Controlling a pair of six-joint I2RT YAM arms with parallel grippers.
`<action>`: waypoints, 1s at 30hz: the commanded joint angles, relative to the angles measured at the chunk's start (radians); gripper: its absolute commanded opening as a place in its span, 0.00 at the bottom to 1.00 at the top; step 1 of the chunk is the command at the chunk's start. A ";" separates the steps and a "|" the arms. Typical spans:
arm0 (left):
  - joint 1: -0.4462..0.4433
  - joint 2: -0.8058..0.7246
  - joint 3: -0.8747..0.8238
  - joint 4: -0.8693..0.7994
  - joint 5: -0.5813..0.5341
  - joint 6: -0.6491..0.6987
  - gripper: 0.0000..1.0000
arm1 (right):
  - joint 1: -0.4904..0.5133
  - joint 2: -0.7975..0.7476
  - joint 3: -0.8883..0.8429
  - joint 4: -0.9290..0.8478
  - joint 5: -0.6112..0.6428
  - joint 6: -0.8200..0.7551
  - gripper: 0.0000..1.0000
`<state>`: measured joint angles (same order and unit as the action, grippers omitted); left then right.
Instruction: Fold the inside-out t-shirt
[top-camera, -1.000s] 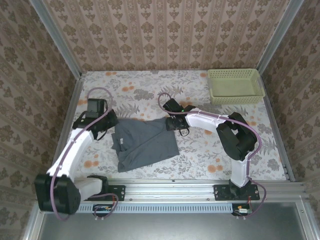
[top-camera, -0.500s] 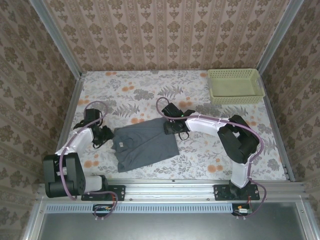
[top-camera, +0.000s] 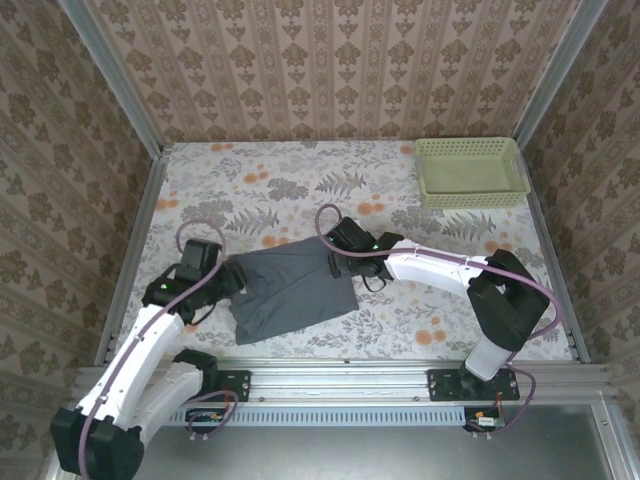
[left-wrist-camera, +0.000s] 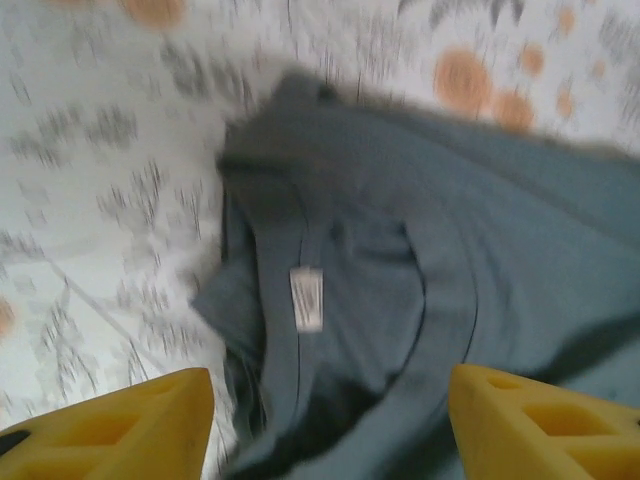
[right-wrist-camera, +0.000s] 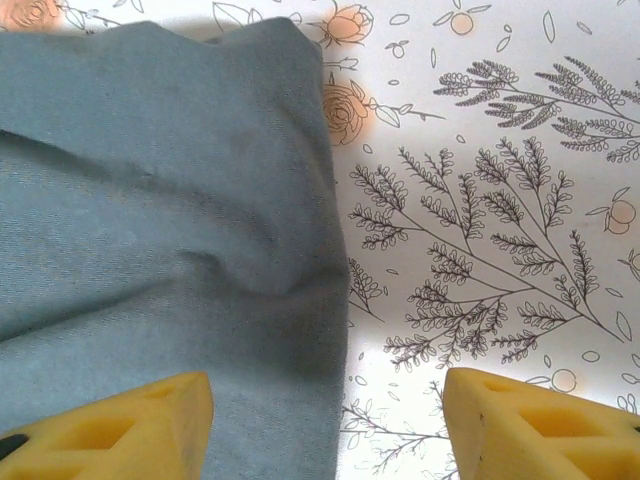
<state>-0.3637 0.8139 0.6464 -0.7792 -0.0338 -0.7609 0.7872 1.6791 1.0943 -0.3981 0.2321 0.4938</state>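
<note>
Both our left hand and right hand stand open over opposite edges of the inside-out t-shirt on the table.

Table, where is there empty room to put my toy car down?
The biggest bare stretch of the table is at the back, between the wall, the green basket and the t-shirt. Another lies front right, between the right arm and the rail. Crowded in the middle: the left gripper and right gripper sit at the t-shirt's two ends.
</note>
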 joint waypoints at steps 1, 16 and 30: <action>-0.098 -0.009 -0.065 -0.109 -0.020 -0.163 0.60 | -0.004 0.053 0.045 -0.011 0.001 0.002 0.64; -0.330 -0.019 -0.273 -0.109 -0.043 -0.382 0.05 | -0.031 0.158 0.008 -0.116 0.023 0.129 0.59; -0.252 0.137 -0.217 -0.028 -0.133 -0.276 0.01 | -0.023 0.055 0.115 -0.022 -0.014 -0.038 0.56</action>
<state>-0.6292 0.9195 0.4278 -0.8074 -0.1085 -1.0767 0.7574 1.7611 1.1328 -0.4740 0.2512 0.5335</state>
